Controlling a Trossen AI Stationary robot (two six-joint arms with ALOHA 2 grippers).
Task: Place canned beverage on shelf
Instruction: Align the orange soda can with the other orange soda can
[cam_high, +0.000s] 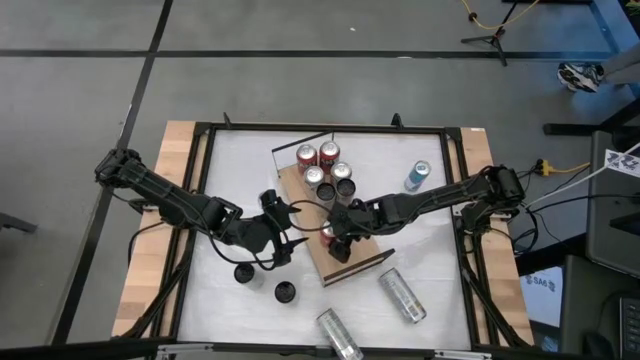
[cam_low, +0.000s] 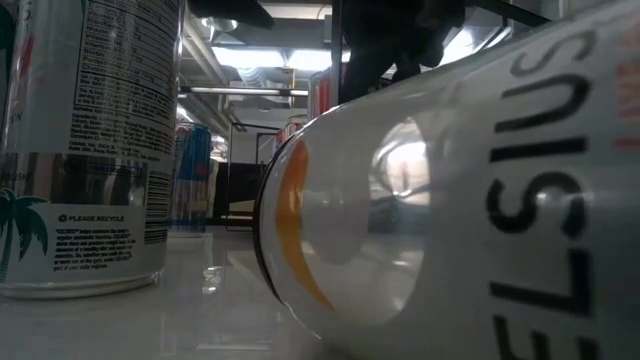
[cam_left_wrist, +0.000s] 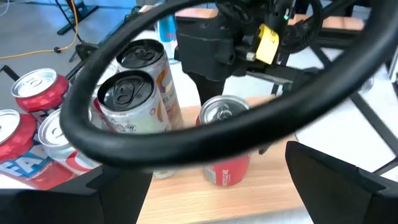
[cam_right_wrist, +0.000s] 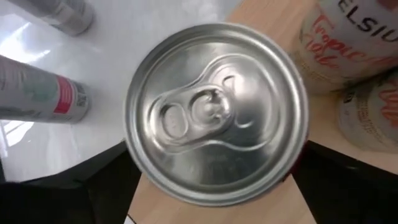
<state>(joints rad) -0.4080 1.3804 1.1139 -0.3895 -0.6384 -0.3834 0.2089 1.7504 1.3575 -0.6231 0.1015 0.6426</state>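
Can (cam_low: 450, 200) lying on its side reads "ELSIUS".

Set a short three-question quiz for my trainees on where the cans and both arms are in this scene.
1. True or false: the red can under the right gripper stands upright on the shelf.
2. How are the two silver cans on the white table placed? A) lying on their sides B) upright C) stacked
3. Fill in: the left gripper hovers beside the shelf with its fingers ____.

Key: 1 true; 2 A; 3 open.
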